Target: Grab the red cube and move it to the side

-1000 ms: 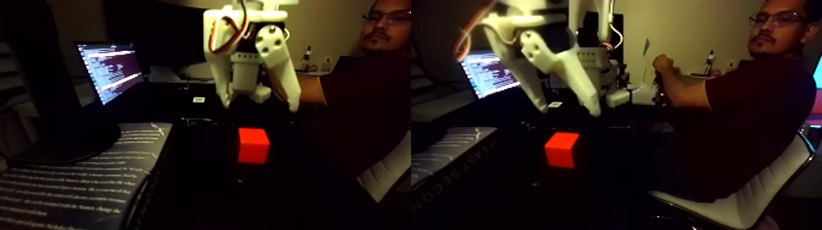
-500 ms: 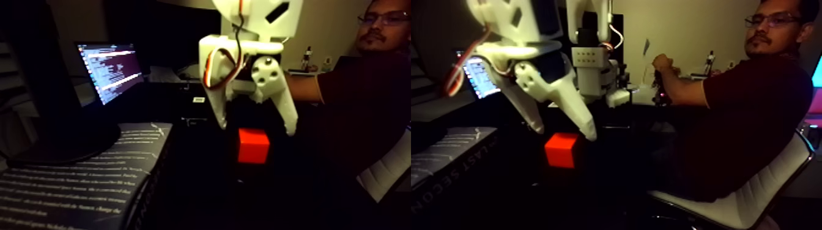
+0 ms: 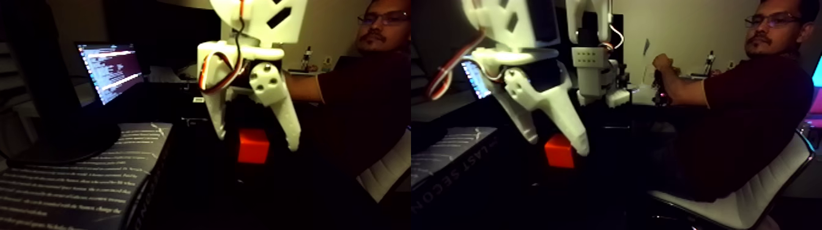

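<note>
The wide picture of the fixed view holds two nearly equal views side by side, both dim. In the left half the white gripper (image 3: 255, 142) hangs down from the top edge with its fingers (image 3: 291, 131) spread apart, one on each side of the red cube (image 3: 253, 147), which sits on the dark bench (image 3: 202, 196) between them (whether either finger touches a face of the cube cannot be told in this light). The fingertips reach about level with the cube's upper half. In the right half the nearer finger overlaps the cube's right edge. A red and black cable (image 3: 215, 73) loops beside the gripper's upper body. At the left of the left half a closed book (image 3: 73, 183) with white print on its dark cover lies on the bench, and behind it a laptop screen (image 3: 110, 70) glows with lines of text. A person in a dark shirt (image 3: 743, 116) sits on a white chair (image 3: 740, 205) at the right of the right half, one hand (image 3: 660, 63) raised on another device
</note>
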`<move>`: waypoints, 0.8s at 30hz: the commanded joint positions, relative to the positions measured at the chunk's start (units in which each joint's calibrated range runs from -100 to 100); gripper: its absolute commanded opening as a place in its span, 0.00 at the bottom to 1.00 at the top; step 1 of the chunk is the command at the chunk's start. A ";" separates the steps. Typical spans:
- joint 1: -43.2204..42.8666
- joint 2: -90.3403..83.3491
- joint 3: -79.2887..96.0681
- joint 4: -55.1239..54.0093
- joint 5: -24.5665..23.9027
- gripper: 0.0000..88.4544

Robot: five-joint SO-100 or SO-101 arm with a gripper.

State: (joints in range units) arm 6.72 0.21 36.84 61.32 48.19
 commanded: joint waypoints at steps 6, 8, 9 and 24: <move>-0.31 -0.21 1.39 -2.03 -0.47 0.43; -0.31 -0.21 1.39 -2.03 -0.47 0.43; -0.31 -0.21 1.39 -2.03 -0.47 0.43; 0.61 1.89 1.21 -2.03 0.99 0.43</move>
State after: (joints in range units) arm 6.64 1.72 38.29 59.69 48.56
